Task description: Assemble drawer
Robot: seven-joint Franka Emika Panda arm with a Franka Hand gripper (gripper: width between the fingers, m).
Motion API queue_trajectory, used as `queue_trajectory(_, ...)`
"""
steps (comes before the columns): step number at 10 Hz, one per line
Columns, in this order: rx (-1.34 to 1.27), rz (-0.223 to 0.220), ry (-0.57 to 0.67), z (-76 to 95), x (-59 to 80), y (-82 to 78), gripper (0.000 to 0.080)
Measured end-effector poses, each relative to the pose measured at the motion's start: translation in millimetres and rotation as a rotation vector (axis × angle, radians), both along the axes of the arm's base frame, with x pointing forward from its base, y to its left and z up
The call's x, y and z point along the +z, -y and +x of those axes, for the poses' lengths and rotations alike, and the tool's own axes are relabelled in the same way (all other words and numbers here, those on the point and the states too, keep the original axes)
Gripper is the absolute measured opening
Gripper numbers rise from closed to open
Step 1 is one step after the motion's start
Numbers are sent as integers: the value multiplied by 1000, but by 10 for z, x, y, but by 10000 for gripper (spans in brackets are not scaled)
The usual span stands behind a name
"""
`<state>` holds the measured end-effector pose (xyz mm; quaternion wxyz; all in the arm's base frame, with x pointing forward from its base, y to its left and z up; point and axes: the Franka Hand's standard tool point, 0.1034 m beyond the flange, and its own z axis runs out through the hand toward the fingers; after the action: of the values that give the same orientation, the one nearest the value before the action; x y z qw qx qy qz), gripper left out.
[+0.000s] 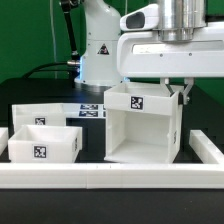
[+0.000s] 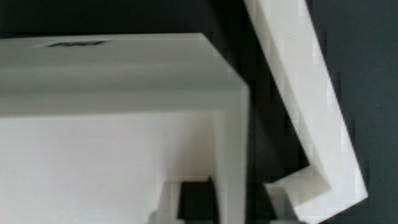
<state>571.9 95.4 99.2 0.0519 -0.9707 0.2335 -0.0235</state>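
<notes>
The open-fronted drawer case (image 1: 140, 128) is seen standing upright just to the exterior view's right of centre. The gripper (image 1: 174, 94) is held directly over the top edge of the case's wall on the exterior view's right. Its jaws are closed on that edge. A drawer box (image 1: 43, 150) is set well apart, on the exterior view's left.
</notes>
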Motion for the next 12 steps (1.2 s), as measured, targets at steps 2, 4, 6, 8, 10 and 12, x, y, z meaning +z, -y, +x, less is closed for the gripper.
queue_trajectory(2,-225,48,-3,117,36,107,38)
queue_trajectory(4,-419,88,-26,283,63,178,38)
queue_trajectory(6,-546,104,-34,370,60,174,38)
queue_trajectory(8,-640,124,-46,372,65,140,38)
queue_trajectory(10,-766,151,-69,367,63,107,38)
queue_trajectory(12,-990,202,-119,373,13,93,38)
